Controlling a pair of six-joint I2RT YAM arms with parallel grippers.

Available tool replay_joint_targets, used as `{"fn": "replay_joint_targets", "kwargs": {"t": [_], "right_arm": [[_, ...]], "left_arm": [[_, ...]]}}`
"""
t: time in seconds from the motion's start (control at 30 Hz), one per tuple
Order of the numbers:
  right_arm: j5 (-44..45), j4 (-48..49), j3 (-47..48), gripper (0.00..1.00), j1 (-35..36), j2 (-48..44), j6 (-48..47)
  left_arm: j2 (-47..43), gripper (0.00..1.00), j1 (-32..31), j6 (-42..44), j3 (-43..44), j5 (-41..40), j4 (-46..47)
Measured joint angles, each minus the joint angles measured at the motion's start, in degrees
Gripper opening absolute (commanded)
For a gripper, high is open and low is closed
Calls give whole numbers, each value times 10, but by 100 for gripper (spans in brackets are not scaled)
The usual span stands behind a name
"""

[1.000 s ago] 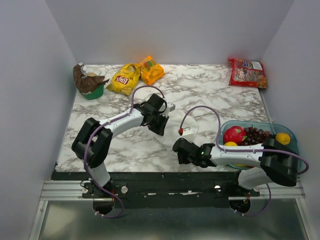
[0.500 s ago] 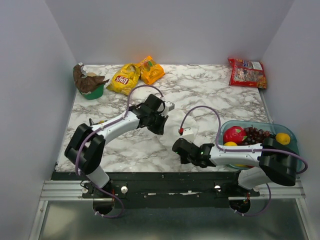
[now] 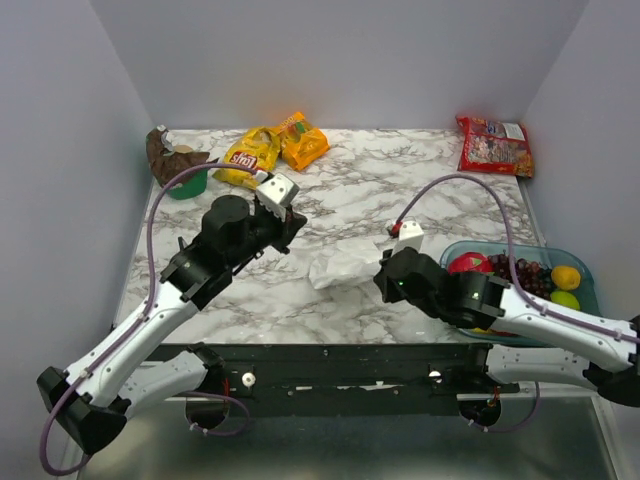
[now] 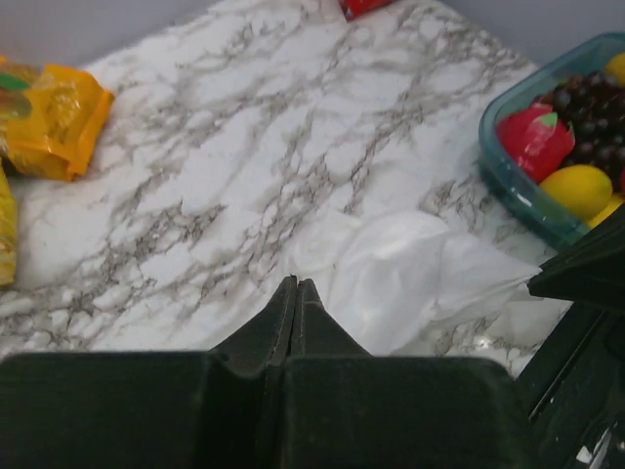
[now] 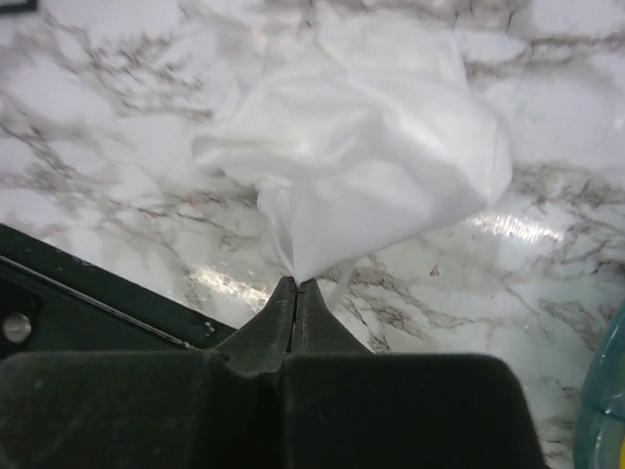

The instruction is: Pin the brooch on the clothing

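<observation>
Right wrist view: the white clothing (image 5: pixel 371 147) lies crumpled on the marble table (image 5: pixel 605 127), and one drawn-out corner runs down into the tips of the right gripper (image 5: pixel 296 285), whose jaws are pressed together on that corner. The brooch cannot be made out in any view.

Top external view: the clothing (image 3: pixel 340 268) sits near the middle of the table's front half, with the right gripper (image 3: pixel 382 273) at its right edge. The left gripper (image 3: pixel 292 226) is apart from the fabric, to its upper left.

Left wrist view: the left gripper (image 4: pixel 296 283) has its jaws pressed together, with nothing visible between them. Its tip lines up with the near edge of the clothing (image 4: pixel 410 283); contact cannot be confirmed.

Surroundings, top external view: a teal container (image 3: pixel 500 246) of fruit stands at the right. A yellow chip bag (image 3: pixel 248 155), an orange snack bag (image 3: pixel 302 140), a red snack bag (image 3: pixel 494 145) and a green bowl (image 3: pixel 186 185) sit along the back.
</observation>
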Motion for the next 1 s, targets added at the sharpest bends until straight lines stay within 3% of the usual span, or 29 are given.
{"fn": "replay_joint_targets", "kwargs": {"t": [0.07, 0.1, 0.2, 0.23, 0.33, 0.5, 0.77, 0.9, 0.97, 1.0], "right_arm": [[12, -11, 34, 1, 0, -27, -21], [19, -14, 45, 1, 0, -35, -29], [32, -21, 57, 1, 0, -50, -42], [35, -24, 56, 1, 0, -50, -43], [35, -28, 26, 1, 0, -49, -34], [25, -37, -41, 1, 0, -48, -1], [5, -44, -105, 1, 0, -74, 35], [5, -44, -108, 1, 0, -84, 44], [5, -45, -108, 1, 0, -88, 47], [5, -45, -108, 1, 0, -89, 47]], "left_arm": [[-22, 30, 0, 1, 2, -1, 15], [-26, 53, 0, 0, 5, -1, 17], [1, 76, 0, -20, 16, 14, 21], [21, 78, 0, -33, 16, 22, 21], [94, 79, 0, -92, -12, 58, 39], [171, 83, -18, -185, -128, 98, 76], [234, 78, -75, -244, -141, 107, 141], [268, 69, -88, -256, -140, 107, 173], [289, 58, -93, -257, -137, 106, 174], [302, 46, -95, -258, -135, 106, 174]]}}
